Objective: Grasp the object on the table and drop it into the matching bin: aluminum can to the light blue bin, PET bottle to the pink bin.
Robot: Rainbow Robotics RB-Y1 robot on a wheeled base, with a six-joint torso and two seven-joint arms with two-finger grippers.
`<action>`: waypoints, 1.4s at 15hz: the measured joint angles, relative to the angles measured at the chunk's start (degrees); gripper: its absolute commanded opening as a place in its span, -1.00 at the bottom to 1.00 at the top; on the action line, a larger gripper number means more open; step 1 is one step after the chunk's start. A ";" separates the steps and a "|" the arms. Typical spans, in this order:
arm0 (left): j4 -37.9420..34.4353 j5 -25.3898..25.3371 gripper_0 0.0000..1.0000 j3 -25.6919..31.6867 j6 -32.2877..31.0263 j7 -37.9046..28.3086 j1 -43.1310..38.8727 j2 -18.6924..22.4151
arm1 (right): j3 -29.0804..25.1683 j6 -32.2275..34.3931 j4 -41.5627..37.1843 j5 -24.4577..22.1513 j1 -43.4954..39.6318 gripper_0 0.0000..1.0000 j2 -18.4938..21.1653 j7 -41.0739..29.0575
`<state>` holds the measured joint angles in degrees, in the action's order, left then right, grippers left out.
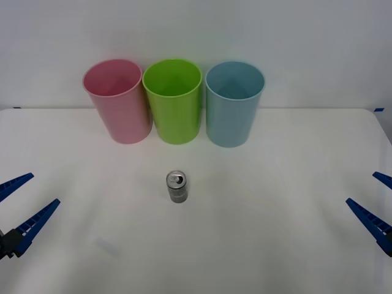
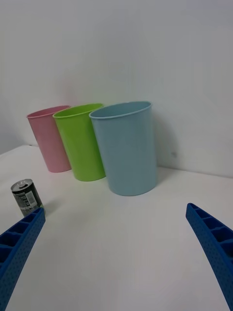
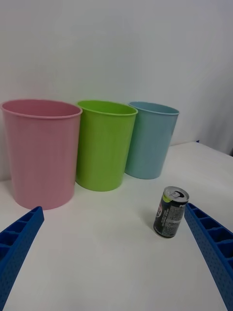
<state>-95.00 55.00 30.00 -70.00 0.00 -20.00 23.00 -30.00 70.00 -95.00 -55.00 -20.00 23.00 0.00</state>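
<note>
A small dark grey aluminum can (image 1: 177, 187) stands upright on the white table (image 1: 275, 202), in front of the bins. At the back, the pink bin (image 1: 117, 101) is on the left and the light blue bin (image 1: 234, 104) on the right. My left gripper (image 1: 24, 205) is open at the table's left side, far from the can. My right gripper (image 1: 375, 199) is open at the right side, even farther. In the left wrist view the can (image 3: 171, 212) stands just beyond one blue finger (image 3: 211, 248). The right wrist view has the can (image 2: 26, 197) off to one side. The PET bottle is out of view.
A lime green bin (image 1: 173, 101) stands between the pink and light blue bins, close to both. A white wall rises right behind the row. Bare tabletop lies between each gripper and the can.
</note>
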 measured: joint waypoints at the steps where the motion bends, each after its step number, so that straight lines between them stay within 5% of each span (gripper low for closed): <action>1: 0.00 0.00 1.00 0.00 0.00 0.00 0.00 0.00 | 0.00 0.00 0.00 0.00 0.00 1.00 0.00 0.00; 15: 0.00 0.00 1.00 0.00 0.00 0.00 0.00 0.00 | 6.18 0.19 3.43 -1.76 -0.17 1.00 0.47 3.50; 21: 0.00 0.00 1.00 0.00 0.00 0.00 0.00 0.00 | 16.04 -2.20 4.30 -3.00 1.29 1.00 0.15 6.91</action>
<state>-95.00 55.00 30.00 -70.00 0.00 -20.00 23.00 -13.96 67.80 -90.70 -58.00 -18.71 23.15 6.91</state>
